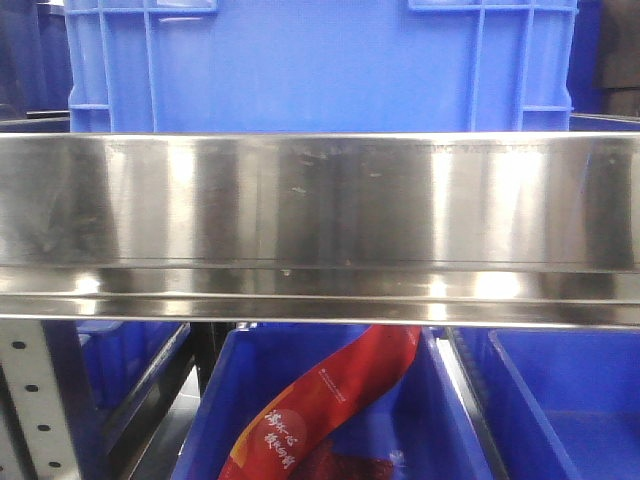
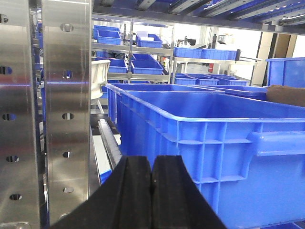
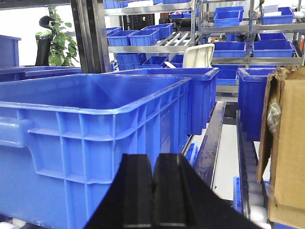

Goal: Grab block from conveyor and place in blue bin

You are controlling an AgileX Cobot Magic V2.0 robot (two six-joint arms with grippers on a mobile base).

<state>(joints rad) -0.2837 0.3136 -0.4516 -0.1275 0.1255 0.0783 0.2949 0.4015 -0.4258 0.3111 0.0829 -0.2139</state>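
Grippers pressed shut, empty, before blue crates on shelving.

Left black gripper (image 2: 151, 191) has its jaws together on nothing, facing a large blue ribbed plastic bin (image 2: 214, 138) beside a perforated steel upright (image 2: 66, 109); right black gripper (image 3: 153, 191) likewise — closed, near the same big blue bin (image 3: 86, 129), a brown cardboard box (image 3: 286, 143) alongside. Conveyor visible in both wrist views; block — not visible in any view.

The steel rail (image 1: 320, 200) hides the blue crate's (image 1: 320, 65) base — the red packet (image 1: 320, 410) is cut off below.
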